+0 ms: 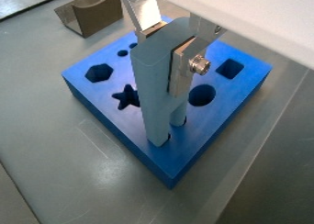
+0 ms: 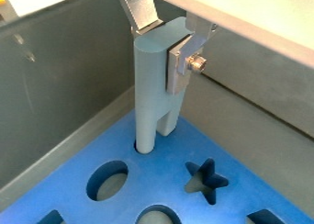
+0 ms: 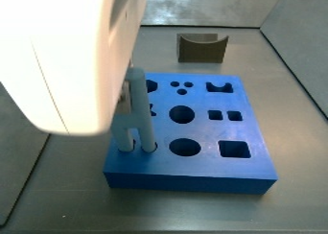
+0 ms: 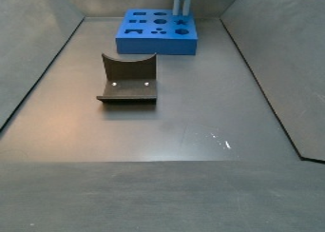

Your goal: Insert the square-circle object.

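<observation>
My gripper (image 1: 166,44) is shut on the upper flat bar of the square-circle object (image 1: 160,90), a tall pale grey-blue piece held upright. Both wrist views show it, gripper (image 2: 166,42) and piece (image 2: 150,90) alike. Its two pegs meet the bright-blue board (image 1: 227,90) at holes near one corner; I cannot tell how deep they sit. In a side view the piece (image 3: 133,118) stands at the near-left corner of the board (image 3: 250,132), and the arm's pale body hides its top. In a side view the piece (image 4: 184,3) rises from the far board (image 4: 159,34).
The dark fixture shows behind the board (image 3: 201,47), mid-floor (image 4: 127,81), and in a wrist view (image 1: 92,15). The board has several other shaped holes, among them a star (image 1: 125,98) and a hexagon (image 1: 99,72). Grey walls enclose the floor (image 4: 191,122).
</observation>
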